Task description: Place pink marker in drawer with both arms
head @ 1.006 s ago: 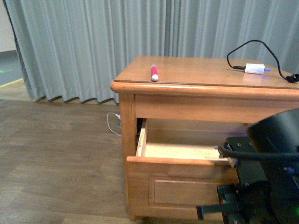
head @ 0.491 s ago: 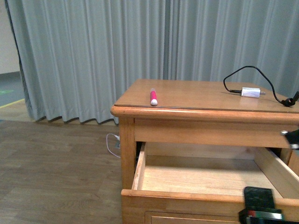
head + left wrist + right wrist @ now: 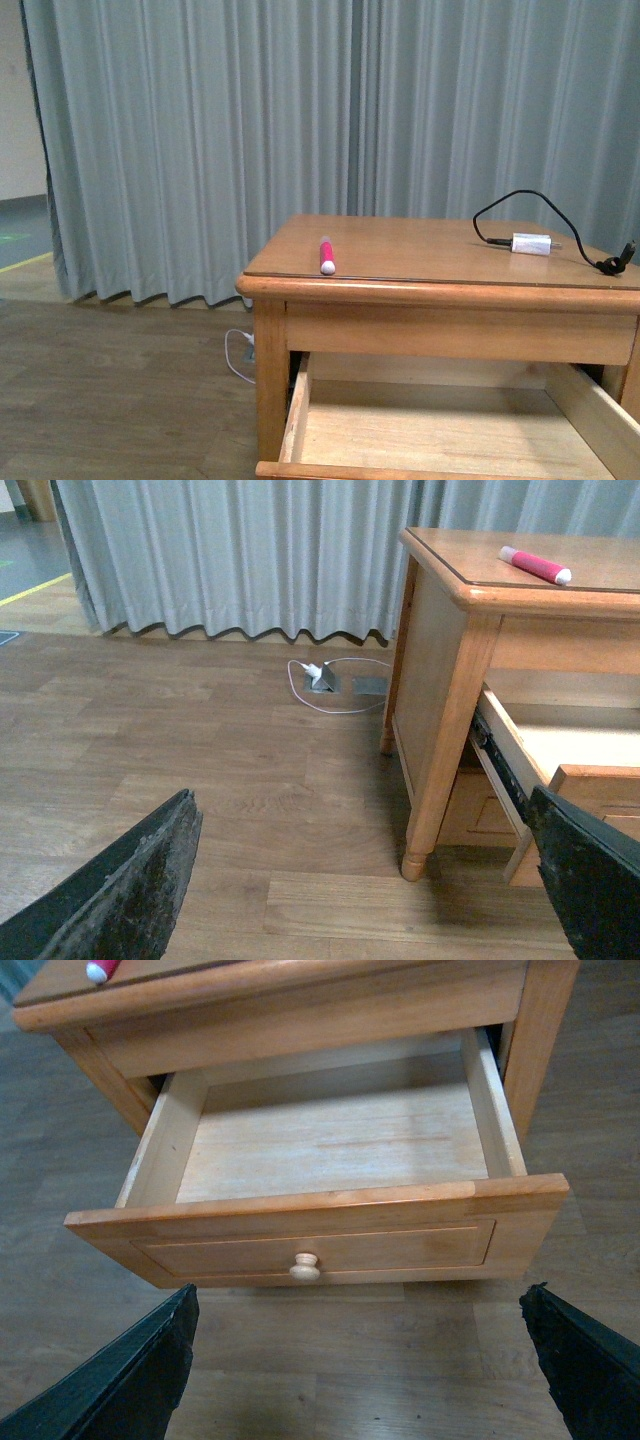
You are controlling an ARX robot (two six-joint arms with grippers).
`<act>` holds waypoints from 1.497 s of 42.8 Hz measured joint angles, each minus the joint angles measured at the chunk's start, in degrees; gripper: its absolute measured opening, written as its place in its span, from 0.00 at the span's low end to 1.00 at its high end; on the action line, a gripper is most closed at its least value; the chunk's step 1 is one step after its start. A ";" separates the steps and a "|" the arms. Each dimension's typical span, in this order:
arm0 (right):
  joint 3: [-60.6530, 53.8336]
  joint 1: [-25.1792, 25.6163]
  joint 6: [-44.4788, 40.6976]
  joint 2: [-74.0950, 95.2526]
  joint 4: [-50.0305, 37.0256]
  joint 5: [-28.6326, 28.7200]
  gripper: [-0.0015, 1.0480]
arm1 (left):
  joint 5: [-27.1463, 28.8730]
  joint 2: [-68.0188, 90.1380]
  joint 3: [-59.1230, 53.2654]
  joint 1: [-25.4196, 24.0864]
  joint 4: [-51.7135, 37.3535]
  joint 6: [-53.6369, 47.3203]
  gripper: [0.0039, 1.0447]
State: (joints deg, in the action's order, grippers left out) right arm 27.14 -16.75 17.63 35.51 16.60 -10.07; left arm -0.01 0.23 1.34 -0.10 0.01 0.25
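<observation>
The pink marker (image 3: 326, 254) lies on the nightstand top near its front left edge, white end toward me; it also shows in the left wrist view as the pink marker (image 3: 535, 565), and its tip (image 3: 99, 971) in the right wrist view. The drawer (image 3: 330, 1155) stands pulled open and empty, round knob (image 3: 304, 1267) on its front; its inside (image 3: 440, 430) shows in the front view. My left gripper (image 3: 365, 880) is open over the floor, left of the nightstand. My right gripper (image 3: 365, 1360) is open in front of the drawer, below the knob. Neither arm shows in the front view.
A white plug (image 3: 530, 243) with a black cable lies on the nightstand top (image 3: 420, 245) at the right. Grey curtains (image 3: 300, 120) hang behind. A white cable and floor socket (image 3: 325, 678) lie on the wooden floor left of the nightstand leg (image 3: 425, 830).
The front view has risen: the nightstand sits lower in frame and the black arm at the lower right has left the view. The drawer stays open.
</observation>
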 joint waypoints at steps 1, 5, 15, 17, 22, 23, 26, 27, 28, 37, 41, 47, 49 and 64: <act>-0.24 0.17 0.00 -0.74 0.15 -0.09 0.92 | 0.00 0.00 0.00 0.00 0.00 0.00 0.94; -0.72 0.55 0.04 -1.99 0.42 -0.35 0.92 | 0.00 0.00 0.00 0.00 0.00 -0.02 0.94; -0.81 0.66 0.07 -1.97 0.42 -0.35 0.92 | 0.00 0.00 0.00 0.00 0.00 0.00 0.94; -0.81 0.66 0.07 -1.97 0.42 -0.35 0.92 | 0.00 0.00 0.00 0.00 0.00 -0.02 0.94; -0.81 0.66 0.09 -1.97 0.42 -0.35 0.92 | 2.78 1.11 0.70 1.55 2.86 1.70 0.94; -0.81 0.66 0.09 -1.97 0.42 -0.35 0.92 | 4.61 2.14 1.11 2.82 4.13 2.64 0.94; -0.81 0.66 0.11 -1.97 0.42 -0.35 0.92 | 9.20 6.34 2.19 7.80 4.24 4.11 0.94; -0.81 0.66 0.13 -1.97 0.42 -0.35 0.92 | 10.62 7.85 2.60 9.60 3.19 4.11 0.94; -0.81 0.66 0.13 -1.97 0.42 -0.35 0.92 | 12.26 9.53 3.15 11.45 1.79 4.07 0.94; -0.81 0.66 0.17 -1.97 0.42 -0.35 0.92 | 12.76 31.17 15.39 17.92 -13.97 3.15 0.94; -0.81 0.66 0.17 -1.97 0.42 -0.35 0.92 | 12.09 43.30 22.60 17.92 -18.51 2.32 0.94; -0.81 0.66 0.17 -1.97 0.42 -0.35 0.92 | 10.19 62.07 35.43 18.16 -19.39 1.68 0.94; -0.81 0.66 0.17 -1.97 0.42 -0.35 0.92 | 9.99 68.54 40.68 18.64 -18.51 1.44 0.94; -0.81 0.66 0.20 -1.97 0.42 -0.35 0.92 | 13.42 99.80 72.94 21.73 -8.85 1.05 0.94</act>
State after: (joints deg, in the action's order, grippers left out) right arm 26.33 -16.10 17.82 33.54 17.02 -10.41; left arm 13.41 100.03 74.28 21.63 -8.84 1.30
